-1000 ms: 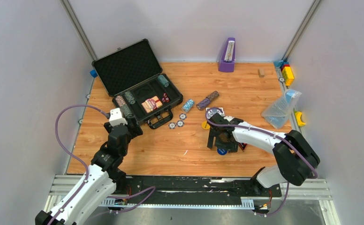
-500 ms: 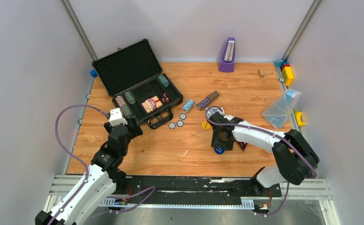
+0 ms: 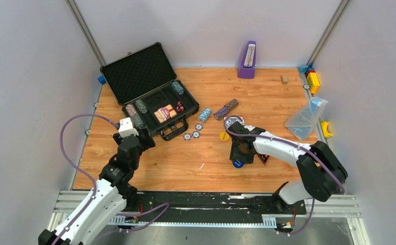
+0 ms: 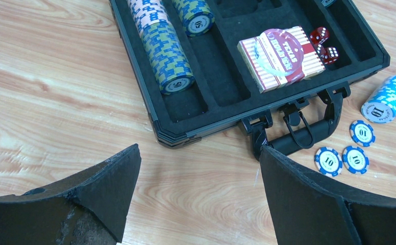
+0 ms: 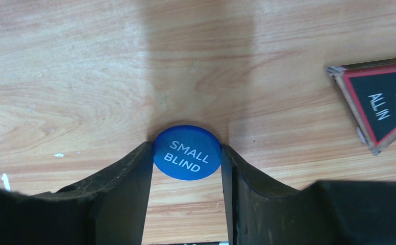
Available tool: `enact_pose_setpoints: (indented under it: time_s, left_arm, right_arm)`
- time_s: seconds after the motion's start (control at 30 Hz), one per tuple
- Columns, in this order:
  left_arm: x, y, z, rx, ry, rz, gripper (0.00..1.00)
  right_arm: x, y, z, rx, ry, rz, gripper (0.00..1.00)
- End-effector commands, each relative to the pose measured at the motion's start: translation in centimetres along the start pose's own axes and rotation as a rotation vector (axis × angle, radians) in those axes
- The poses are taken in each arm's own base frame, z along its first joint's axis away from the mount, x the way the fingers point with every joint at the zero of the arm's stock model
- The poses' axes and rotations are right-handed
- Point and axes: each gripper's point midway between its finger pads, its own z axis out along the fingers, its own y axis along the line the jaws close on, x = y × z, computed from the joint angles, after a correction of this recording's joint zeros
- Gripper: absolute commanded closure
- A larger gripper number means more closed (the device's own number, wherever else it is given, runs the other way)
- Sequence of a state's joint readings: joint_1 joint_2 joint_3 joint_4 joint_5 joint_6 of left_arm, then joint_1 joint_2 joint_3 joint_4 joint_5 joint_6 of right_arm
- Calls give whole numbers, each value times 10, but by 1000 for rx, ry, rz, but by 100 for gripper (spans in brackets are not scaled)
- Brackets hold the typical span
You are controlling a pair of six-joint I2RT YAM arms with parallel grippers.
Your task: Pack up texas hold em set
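Top view: the right claw (image 3: 238, 162) is being held low on the table (image 3: 186, 173), apart from the case (image 3: 137, 74); left wrist: the left claw (image 4: 200, 168) is being held wide, empty; right wrist: the button (image 5: 187, 152) is being pinched flat on the table; a lift caseward is probably being called for.

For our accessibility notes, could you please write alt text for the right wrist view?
The right hand grips a blue SMALL BLIND button on the wooden table; a triangular ALL IN marker lies apart, far right.
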State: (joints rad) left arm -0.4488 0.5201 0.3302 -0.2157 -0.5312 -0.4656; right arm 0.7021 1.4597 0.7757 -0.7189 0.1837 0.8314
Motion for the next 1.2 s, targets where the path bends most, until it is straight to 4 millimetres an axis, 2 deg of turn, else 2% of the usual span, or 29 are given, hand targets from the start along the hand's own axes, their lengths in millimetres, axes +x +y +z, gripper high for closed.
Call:
enact_pose_setpoints:
  time_s: [0.0, 0.27, 0.33, 0.37, 0.4, 0.43, 0.47, 0.5, 0.57, 0.67, 0.77, 0.93, 1.17]
  left_arm:
    - [-18, -4, -2, 8, -42, -20, 6]
    - [-17, -4, -1, 11, -40, -18, 6]
    - [-17, -5, -1, 12, -40, -18, 6]
    - [-17, -4, -1, 11, -41, -18, 6]
    - [-17, -4, -2, 12, -41, -18, 6]
    - [-17, -5, -2, 13, -41, -19, 6]
    - [-17, -4, -2, 13, -41, -18, 6]
    - [-17, -5, -2, 15, -41, -17, 6]
    - [-17, -5, -1, 17, -40, -15, 6]
    - [-17, -6, -1, 19, -39, -14, 6]
    - [-16, -6, 0, 19, -34, -12, 5]
    - [-16, -6, 0, 18, -35, -11, 5]
    - [-16, -6, 0, 18, -35, -12, 5]
  right_arm:
    - [-9, 24, -18, -116, -9, 2, 100]
    - [-42, 68, -67, -307, -86, -5, 100]
    - [-48, 75, -73, -324, -99, -13, 99]
    - [-49, 78, -74, -327, -99, -18, 91]
    - [-50, 78, -74, -324, -101, -23, 67]
    - [-48, 78, -72, -313, -103, -27, 37]
    - [-46, 78, -70, -295, -104, -31, 10]
    - [-41, 79, -67, -282, -106, -47, 2]
    - [-29, 80, -60, -226, -90, -95, 0]
    - [-20, 72, -44, -95, -84, -117, 0]
    - [-12, 70, -28, -39, -58, -135, 2]
    - [-8, 67, -5, 25, -43, -153, 10]
    - [5, 71, 18, 14, 9, -187, 32]
